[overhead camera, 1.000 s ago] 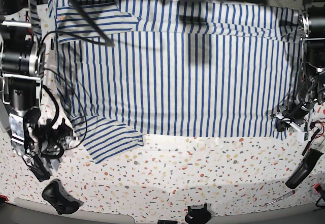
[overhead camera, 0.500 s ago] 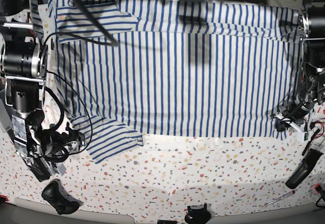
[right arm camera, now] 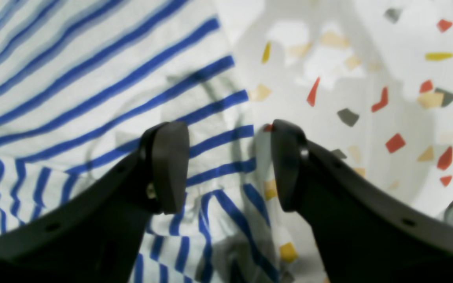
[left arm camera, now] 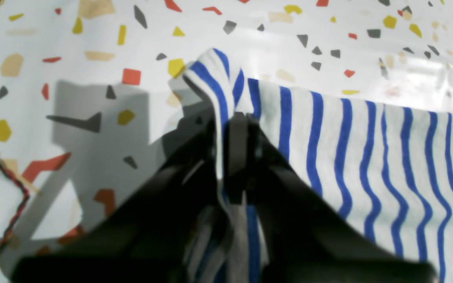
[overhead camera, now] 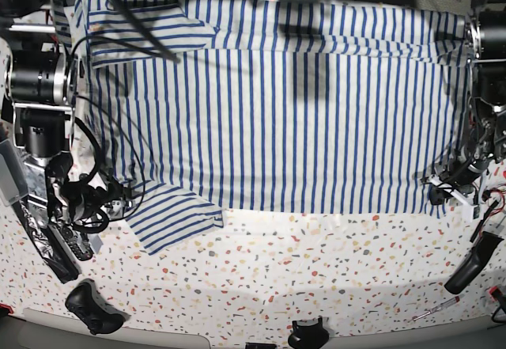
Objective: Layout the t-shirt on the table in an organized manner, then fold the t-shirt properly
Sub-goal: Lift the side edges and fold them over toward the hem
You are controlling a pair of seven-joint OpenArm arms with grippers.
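While one t-shirt (overhead camera: 277, 104) lies spread, one table (overhead camera: 316, 270)

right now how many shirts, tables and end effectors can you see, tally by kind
t-shirt: 1
table: 1
end effectors: 2, left end effector pinching the t-shirt corner, right end effector open over a sleeve
total: 4

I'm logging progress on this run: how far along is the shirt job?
Laying out looks done and folding has begun: the t-shirt lies on the table with its far side folded in, only the near sleeve out. In hand: the left pincer is shut on a hem corner, while the right pincer hangs open over the near sleeve's edge, holding nothing. Left: the rest of the folding.
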